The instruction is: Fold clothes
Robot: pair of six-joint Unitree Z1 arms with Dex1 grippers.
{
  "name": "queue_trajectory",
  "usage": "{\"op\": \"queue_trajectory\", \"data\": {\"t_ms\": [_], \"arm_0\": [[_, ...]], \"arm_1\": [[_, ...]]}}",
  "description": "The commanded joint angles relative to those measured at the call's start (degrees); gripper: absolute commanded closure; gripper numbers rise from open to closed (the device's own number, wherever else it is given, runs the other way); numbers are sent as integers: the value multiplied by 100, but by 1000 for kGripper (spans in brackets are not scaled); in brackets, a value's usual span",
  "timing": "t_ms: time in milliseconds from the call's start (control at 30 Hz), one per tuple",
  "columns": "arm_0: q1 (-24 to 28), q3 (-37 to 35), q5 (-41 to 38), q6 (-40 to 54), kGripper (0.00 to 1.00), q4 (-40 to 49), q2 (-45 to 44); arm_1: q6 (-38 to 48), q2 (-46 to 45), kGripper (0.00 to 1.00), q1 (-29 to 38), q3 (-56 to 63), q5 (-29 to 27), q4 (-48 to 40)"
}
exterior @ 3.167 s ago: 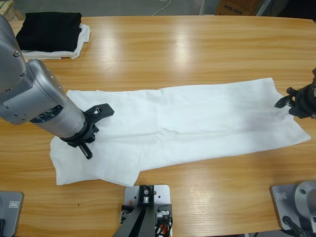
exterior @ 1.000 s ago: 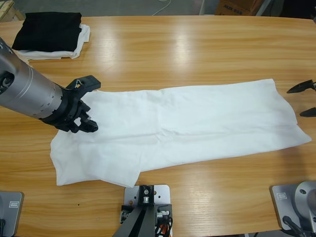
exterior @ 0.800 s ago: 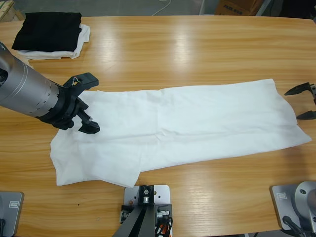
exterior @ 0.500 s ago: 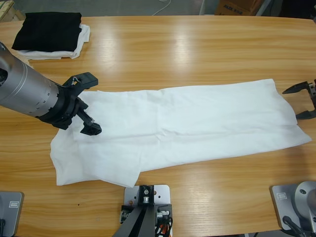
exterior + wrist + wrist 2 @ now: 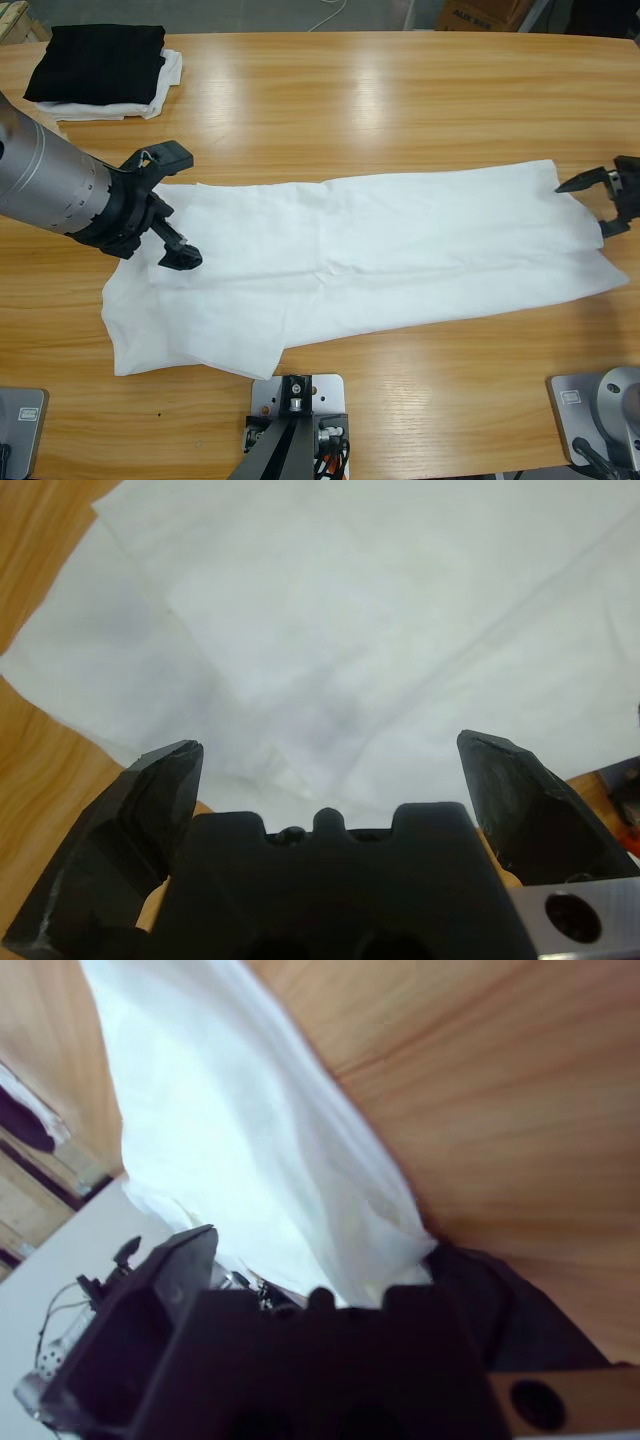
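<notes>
The clothes, a white T-shirt (image 5: 380, 255), lie flat in a long strip across the table, with the wider end at the left front. My left gripper (image 5: 175, 207) hangs open over the shirt's left end, one jaw past its far edge and one over the cloth. In the left wrist view, white cloth (image 5: 340, 630) fills the space beyond the left gripper (image 5: 330, 750). My right gripper (image 5: 592, 206) is open at the shirt's right end, its jaws on either side of the hem. The right wrist view shows the cloth (image 5: 250, 1150) running in between the jaws of the right gripper (image 5: 330, 1260).
A folded black garment (image 5: 100, 60) lies on a smaller folded white cloth (image 5: 165, 85) at the table's far left corner. A cardboard box (image 5: 480, 12) stands beyond the far edge. Bare wood (image 5: 400, 110) stretches behind the shirt.
The right gripper has come in from the right edge leftward onto the shirt's hem. The left gripper stayed open near the left end, shifting only slightly.
</notes>
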Motion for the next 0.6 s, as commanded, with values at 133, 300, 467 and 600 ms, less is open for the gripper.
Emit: {"op": "queue_trajectory", "data": {"t_ms": [133,300,467,600], "arm_0": [[47,193,122,-66,4,91,-131],[124,202,138,-45,4,91,-133],[201,209,138,43,4,91,-136],[242,298,138,61,4,91,-173]], "arm_1": [[-24,406,140,178,141,-83,-65],[108,442,603,178,146,-127,-104],[204,423,1000,178,134,-183,-129],[220,409,1000,180,132,-189,-137]]}}
